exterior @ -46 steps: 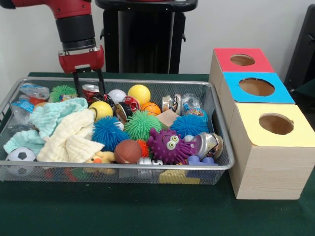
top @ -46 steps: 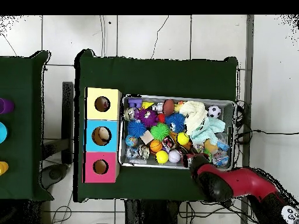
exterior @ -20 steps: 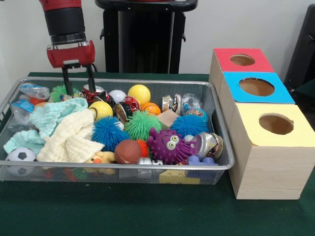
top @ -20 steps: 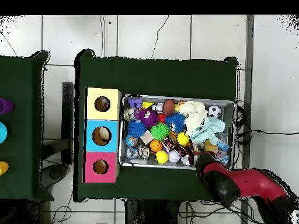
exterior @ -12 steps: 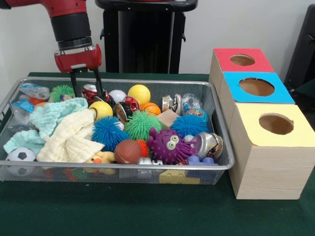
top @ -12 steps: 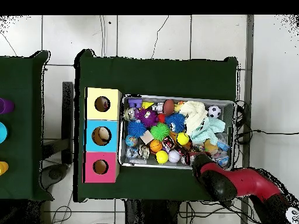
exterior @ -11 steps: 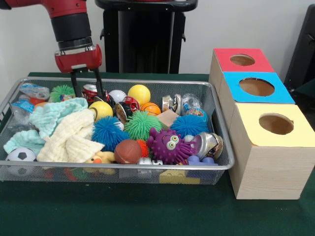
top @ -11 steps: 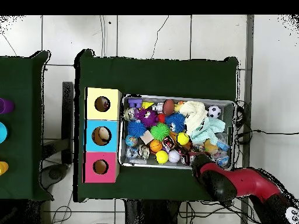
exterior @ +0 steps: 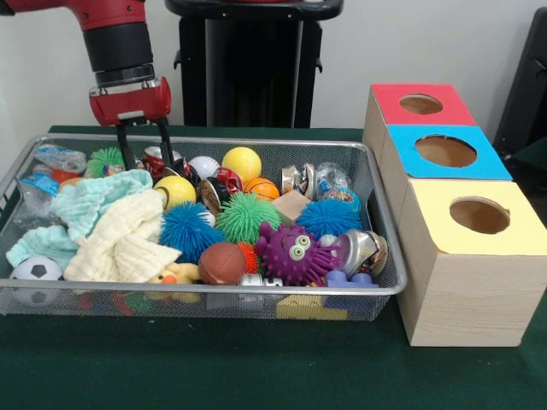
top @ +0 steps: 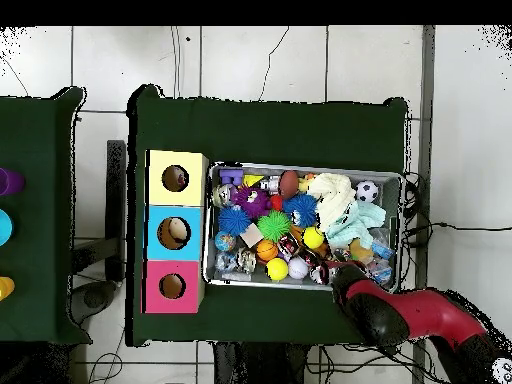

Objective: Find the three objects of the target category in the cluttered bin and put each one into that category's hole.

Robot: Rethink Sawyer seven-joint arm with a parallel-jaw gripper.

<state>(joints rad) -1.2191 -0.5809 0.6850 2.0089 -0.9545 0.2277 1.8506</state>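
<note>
A wire mesh bin [exterior: 197, 290] holds several balls, spiky toys, crushed cans, water pouches and cloths. My gripper [exterior: 147, 159] hangs open over the bin's back left part. Its two black fingers [exterior: 125, 147] straddle a crushed red can [exterior: 155, 158], and I cannot tell whether they touch it. A green spiky ball [exterior: 108, 158] lies just left of the fingers, and a yellow ball [exterior: 175, 190] sits in front of them. In the overhead view the red arm [top: 400, 315] covers the gripper at the bin's [top: 300, 167] lower right corner.
Three wooden boxes stand right of the bin, each with a round hole: red top [exterior: 393, 101], blue top [exterior: 491, 162], yellow top [exterior: 432, 222]. A cream cloth [exterior: 120, 235] and a mint cloth [exterior: 90, 201] cover the bin's left half. A purple spiky toy [exterior: 295, 252] sits near the front.
Over the last second the gripper rose a little over the red can and eased slightly left. The objects in the bin lie as before.
</note>
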